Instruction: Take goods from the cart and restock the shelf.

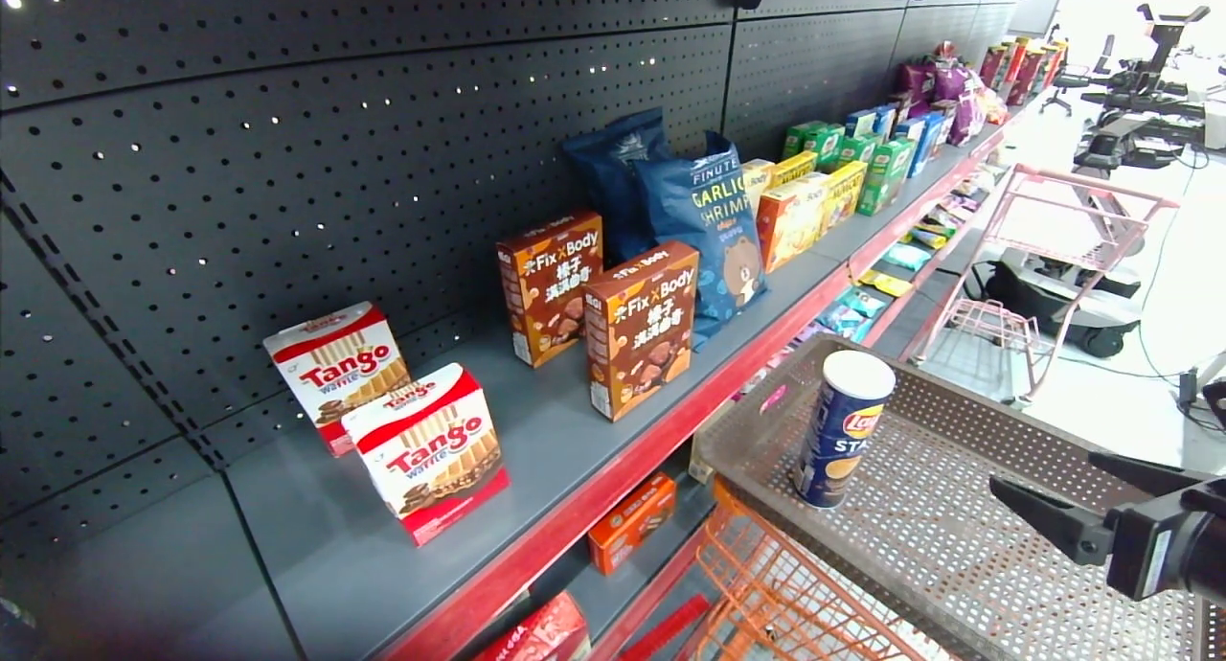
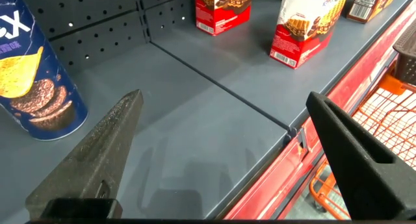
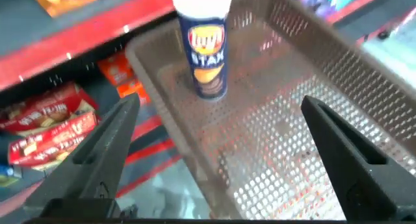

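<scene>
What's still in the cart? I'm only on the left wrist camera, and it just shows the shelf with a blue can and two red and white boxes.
Observer: One chip can stands upright on the cart tray, near its shelf-side corner.
Operator: Where's the right claw?
Observer: The right claw hovers open over that tray, pointed at the chip can and not touching it.
Operator: What's further along the shelf, past the red and white boxes?
Observer: Two brown boxes, then two blue snack bags leaning by the back panel.
</scene>
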You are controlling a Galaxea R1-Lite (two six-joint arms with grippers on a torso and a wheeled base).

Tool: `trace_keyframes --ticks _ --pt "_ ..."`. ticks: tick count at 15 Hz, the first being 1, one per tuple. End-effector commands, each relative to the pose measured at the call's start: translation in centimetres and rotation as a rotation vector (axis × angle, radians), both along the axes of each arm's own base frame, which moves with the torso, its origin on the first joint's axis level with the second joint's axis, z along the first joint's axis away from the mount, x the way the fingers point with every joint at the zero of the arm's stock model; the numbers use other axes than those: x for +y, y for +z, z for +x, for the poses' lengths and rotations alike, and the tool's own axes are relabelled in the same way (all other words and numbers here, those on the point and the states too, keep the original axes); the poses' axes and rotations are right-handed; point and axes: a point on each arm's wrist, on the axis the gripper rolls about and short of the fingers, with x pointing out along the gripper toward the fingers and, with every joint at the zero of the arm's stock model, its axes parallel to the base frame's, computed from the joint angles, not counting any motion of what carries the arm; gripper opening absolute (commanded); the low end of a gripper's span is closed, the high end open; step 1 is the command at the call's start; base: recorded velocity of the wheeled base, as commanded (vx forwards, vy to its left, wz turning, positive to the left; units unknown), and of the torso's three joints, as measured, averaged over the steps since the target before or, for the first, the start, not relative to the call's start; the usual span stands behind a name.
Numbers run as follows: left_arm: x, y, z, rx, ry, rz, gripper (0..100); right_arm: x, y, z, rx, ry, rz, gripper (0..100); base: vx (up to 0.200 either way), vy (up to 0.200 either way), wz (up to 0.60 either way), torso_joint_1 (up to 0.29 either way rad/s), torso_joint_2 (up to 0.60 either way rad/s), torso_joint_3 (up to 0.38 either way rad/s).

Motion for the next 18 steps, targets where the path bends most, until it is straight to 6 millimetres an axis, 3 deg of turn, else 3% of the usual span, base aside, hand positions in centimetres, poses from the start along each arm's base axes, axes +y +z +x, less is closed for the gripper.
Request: trace_keyframes --ticks 1,6,9,12,15,18 --pt "0.0 0.0 0.0 -0.001 0.001 0.000 100 0.5 -1.3 1.9 0.063 -0.003 -0.015 100 0.000 0.000 0.00 0.000 0.00 0.000" --pt "0.0 0.0 0.0 -0.001 0.001 0.000 100 1.5 -3.1 6.6 0.071 -0.009 -0.019 100 0.000 0.000 0.00 0.000 0.00 0.000" --pt "0.0 0.0 0.0 -0.001 -0.001 0.000 100 1.8 -4.2 11.6 0.024 -0.018 -0.005 100 0.000 0.000 0.00 0.000 0.00 0.000" --pt "0.0 0.0 0.0 -0.001 0.001 0.000 100 1.8 -4.8 15.2 -0.013 -0.003 -0.025 100 0.000 0.000 0.00 0.000 0.00 0.000" --pt "0.0 0.0 0.0 -0.001 0.001 0.000 100 2.7 -5.0 16.6 -0.022 0.021 -0.024 100 0.000 0.000 0.00 0.000 0.00 0.000" --pt "0.0 0.0 0.0 -0.001 0.001 0.000 100 3.7 -5.2 16.6 -0.016 0.054 -0.025 100 0.000 0.000 0.00 0.000 0.00 0.000"
